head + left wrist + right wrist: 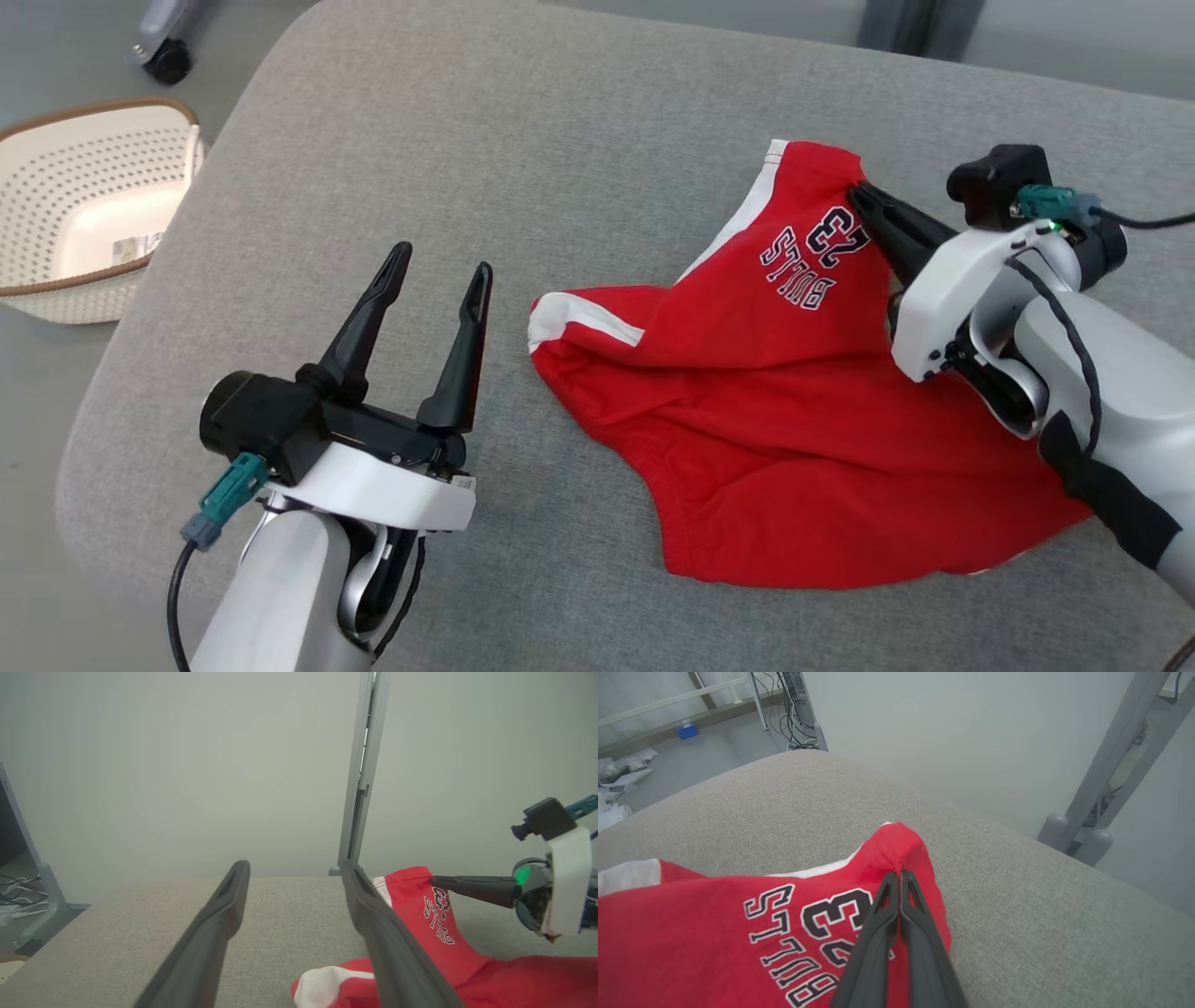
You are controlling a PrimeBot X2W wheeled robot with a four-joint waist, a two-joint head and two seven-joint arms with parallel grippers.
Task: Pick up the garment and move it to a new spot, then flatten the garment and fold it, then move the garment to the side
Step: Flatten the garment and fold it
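Where the right hand (857, 193) meets the garment (766, 420), I read its two dark fingers as pressed together, pinching a small fold of red cloth at the garment's far corner, just beside the printed number and lettering (812, 252). I confirm this in the right wrist view, where the fingers of the right hand (899, 875) lie closed side by side with red fabric bunched at their tips. The garment is a red piece with white stripes (583, 317); it lies on the grey fabric-covered counter (560, 140), on the robot's right half of it. Most of the cloth rests wrinkled on the counter, while the pinched corner stands up in a peak, as the left wrist view shows at the garment (411, 896) with the right hand (432, 880) reaching it from the side. The right forearm crosses over the near right part of the cloth. The left hand (443, 259) hovers over bare counter to the left of the garment, near its white-striped edge but not touching it. Its fingers are spread wide with nothing between them, which the left wrist view repeats at the left hand (294, 864). A white perforated basket (84, 205) with a brown rim sits on the floor beyond the counter's left edge.
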